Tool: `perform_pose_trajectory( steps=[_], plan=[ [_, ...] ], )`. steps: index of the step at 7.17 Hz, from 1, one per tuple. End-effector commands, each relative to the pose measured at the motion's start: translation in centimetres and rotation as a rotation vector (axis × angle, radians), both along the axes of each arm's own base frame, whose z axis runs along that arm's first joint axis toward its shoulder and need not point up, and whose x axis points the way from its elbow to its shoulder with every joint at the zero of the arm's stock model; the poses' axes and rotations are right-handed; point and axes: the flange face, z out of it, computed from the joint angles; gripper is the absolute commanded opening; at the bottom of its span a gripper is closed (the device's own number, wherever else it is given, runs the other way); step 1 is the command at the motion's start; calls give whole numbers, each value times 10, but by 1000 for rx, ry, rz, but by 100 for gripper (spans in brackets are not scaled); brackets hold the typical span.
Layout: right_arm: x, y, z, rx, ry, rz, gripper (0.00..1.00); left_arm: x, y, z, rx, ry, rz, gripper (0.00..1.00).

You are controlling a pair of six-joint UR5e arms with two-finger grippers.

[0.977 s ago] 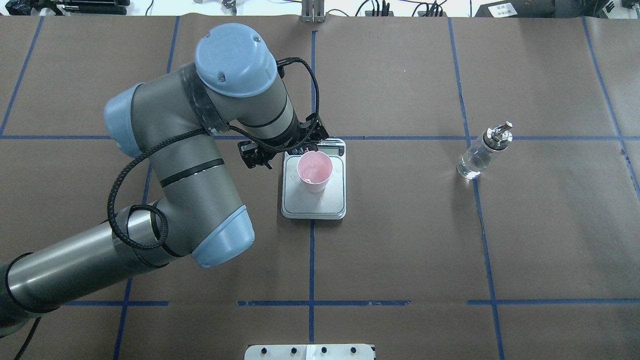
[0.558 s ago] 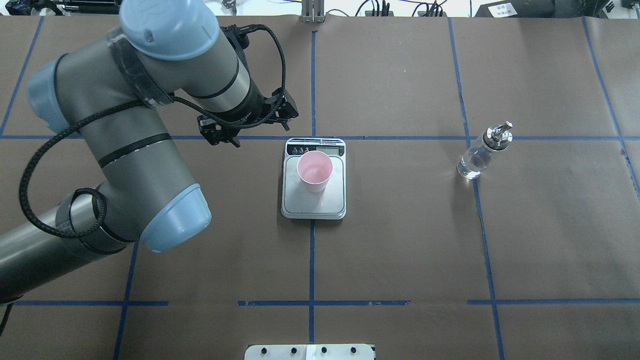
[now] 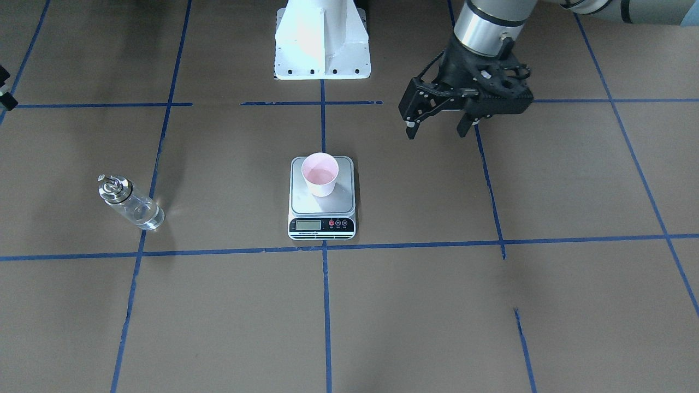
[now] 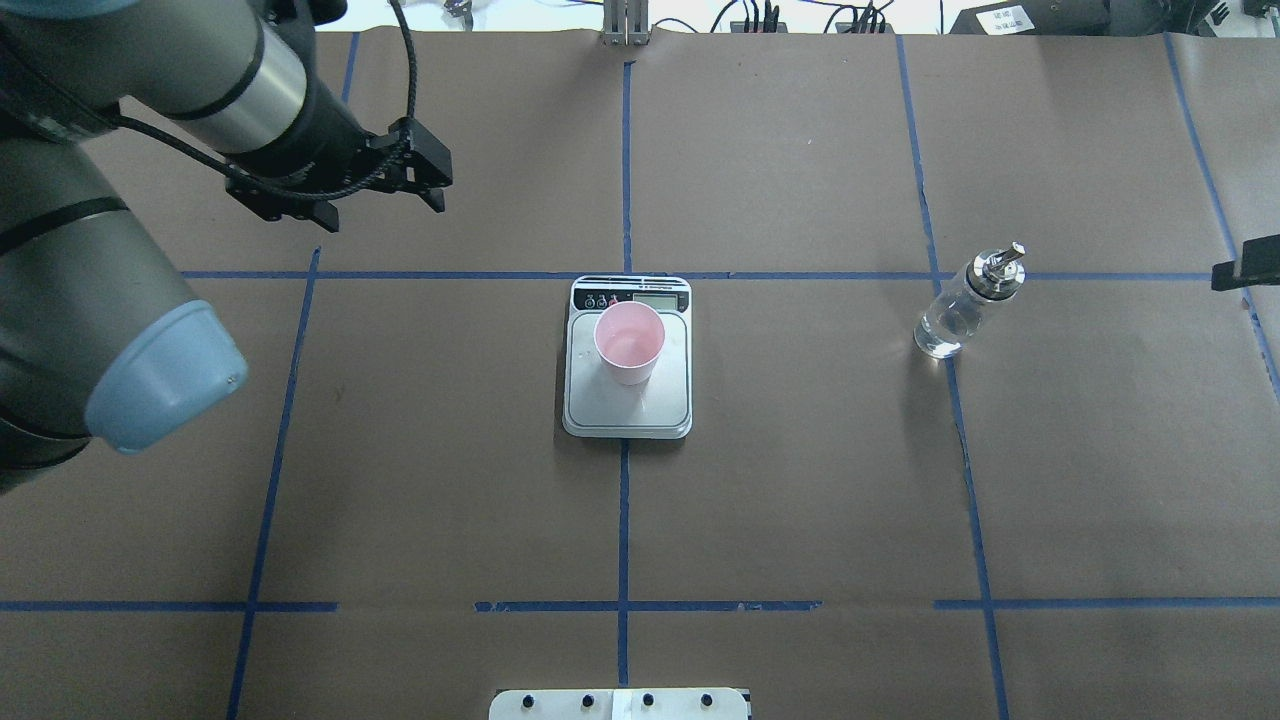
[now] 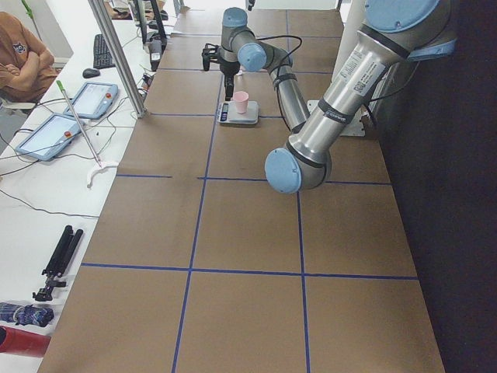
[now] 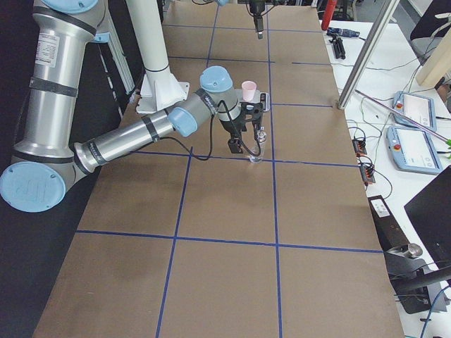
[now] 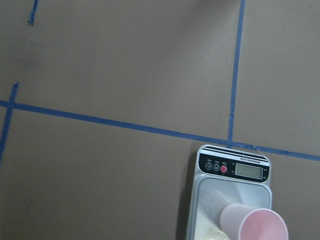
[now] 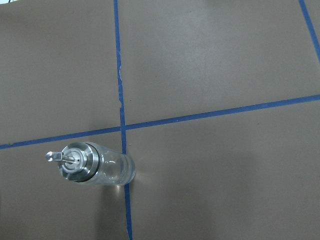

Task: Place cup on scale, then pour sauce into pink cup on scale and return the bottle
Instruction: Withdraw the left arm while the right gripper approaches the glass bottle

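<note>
The pale pink cup (image 4: 628, 340) (image 3: 320, 173) stands upright on the silver scale (image 4: 660, 402) (image 3: 322, 206) at the table's middle. The left wrist view has the scale (image 7: 233, 171) and cup (image 7: 256, 226) at its lower right. My left gripper (image 4: 382, 210) (image 3: 437, 130) hangs open and empty, well off to the scale's far-left side. The clear glass bottle (image 4: 950, 320) (image 3: 134, 207) (image 8: 102, 169) with its metal spout stands alone on the right. Only a black tip of my right gripper (image 4: 1245, 270) shows at the edge. It is open.
Blue tape lines grid the brown paper table. The white robot base plate (image 3: 322, 52) (image 4: 620, 703) sits at the near centre edge. A side bench holds tablets (image 5: 92, 97), with a seated person (image 5: 23, 62) beyond it.
My left arm has pulled back from beside the cup to the far left, gripper open, and the cup stays on the scale. A tip of the right gripper has come in at the right edge.
</note>
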Motion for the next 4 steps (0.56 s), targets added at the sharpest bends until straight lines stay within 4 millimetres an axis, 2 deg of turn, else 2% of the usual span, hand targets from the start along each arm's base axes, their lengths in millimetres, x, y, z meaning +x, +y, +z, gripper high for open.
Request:
perform_pose_trajectory(
  steps=[1, 2, 3, 4],
  plan=[
    [-62, 40, -9, 69, 143, 45, 100, -47, -18, 17, 63, -66, 3, 100],
    [-80, 55, -12, 70, 76, 88, 100, -67, -28, 21, 101, -99, 13, 100],
    [-90, 73, -7, 110, 63, 95, 100, -83, -34, 33, 98, -122, 4, 100],
    [-115, 85, -7, 152, 86, 128, 100, -84, -35, 34, 105, -125, 8, 100]
  ],
)
